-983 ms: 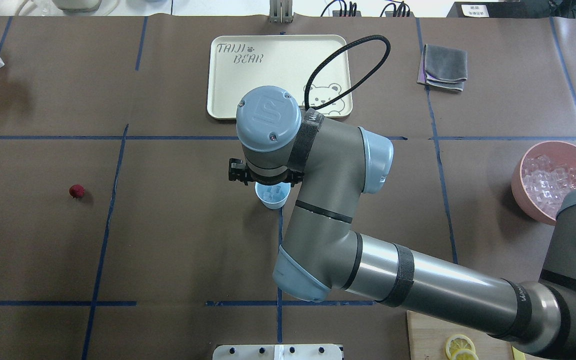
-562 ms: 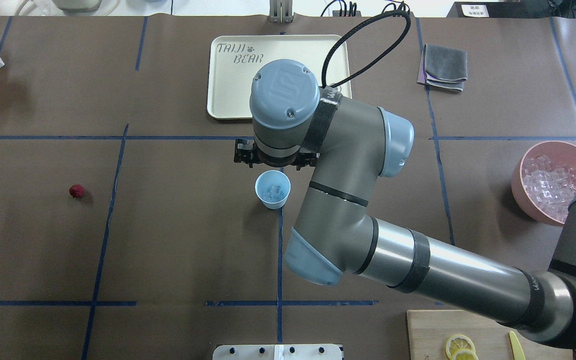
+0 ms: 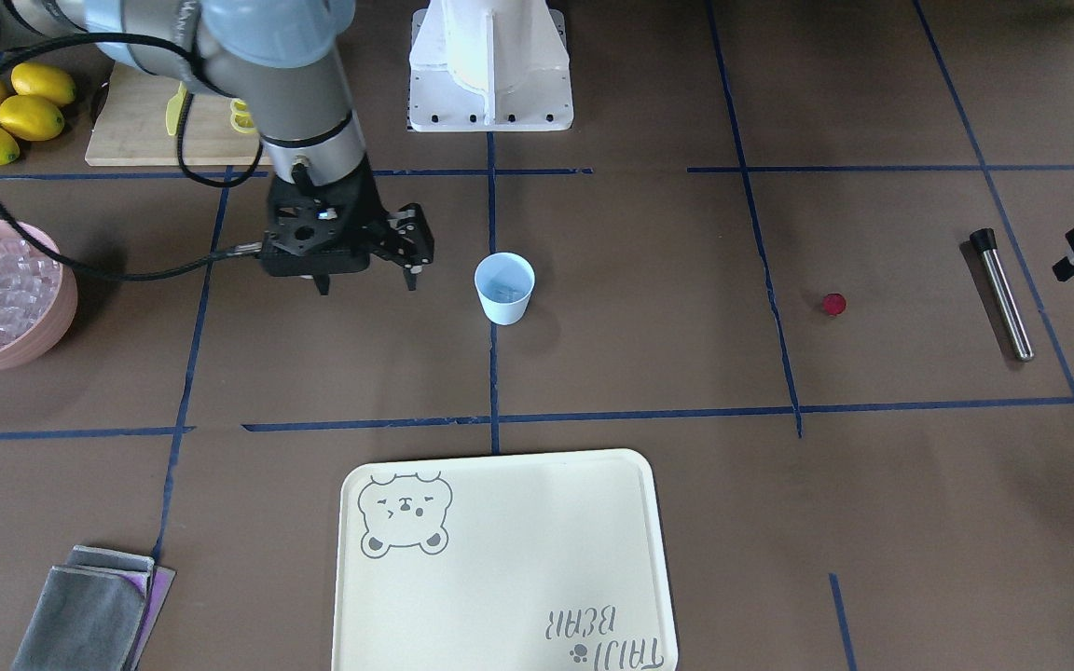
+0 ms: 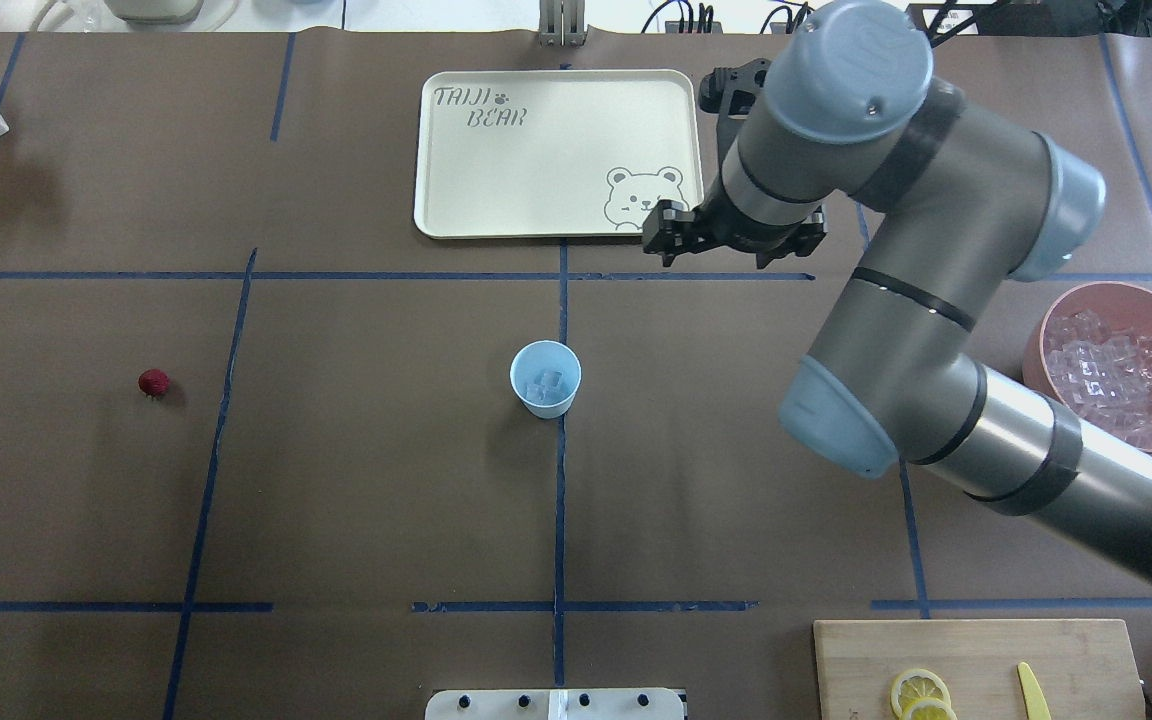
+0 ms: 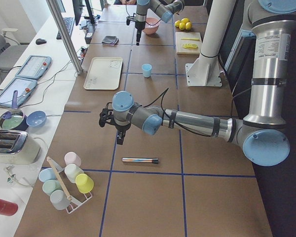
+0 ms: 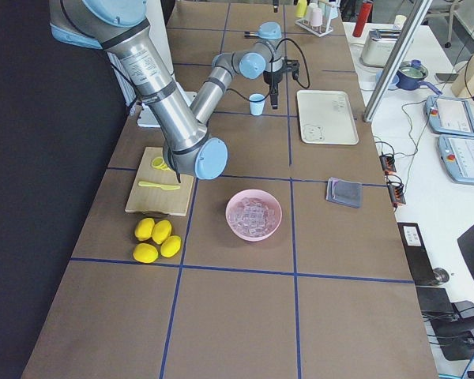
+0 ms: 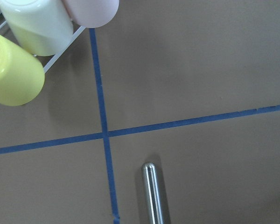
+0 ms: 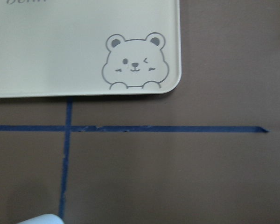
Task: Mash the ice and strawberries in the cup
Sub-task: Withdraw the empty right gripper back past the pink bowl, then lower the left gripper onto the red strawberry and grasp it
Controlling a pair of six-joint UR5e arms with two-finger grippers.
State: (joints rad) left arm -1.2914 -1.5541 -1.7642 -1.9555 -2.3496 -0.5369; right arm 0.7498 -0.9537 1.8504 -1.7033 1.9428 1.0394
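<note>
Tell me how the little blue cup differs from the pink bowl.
The cup is pale blue, small and tapered; the bowl is pink, far wider and rounded. The cup holds only a few ice cubes; the bowl holds many. Both stand upright and hold clear ice cubes.

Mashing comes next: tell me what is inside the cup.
The cup holds a few ice cubes. The strawberry lies apart on the table. Anything under the ice is hidden.

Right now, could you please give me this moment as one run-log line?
cup: ice inside | strawberry: on table | right gripper: open, empty | left gripper: open, empty
</note>
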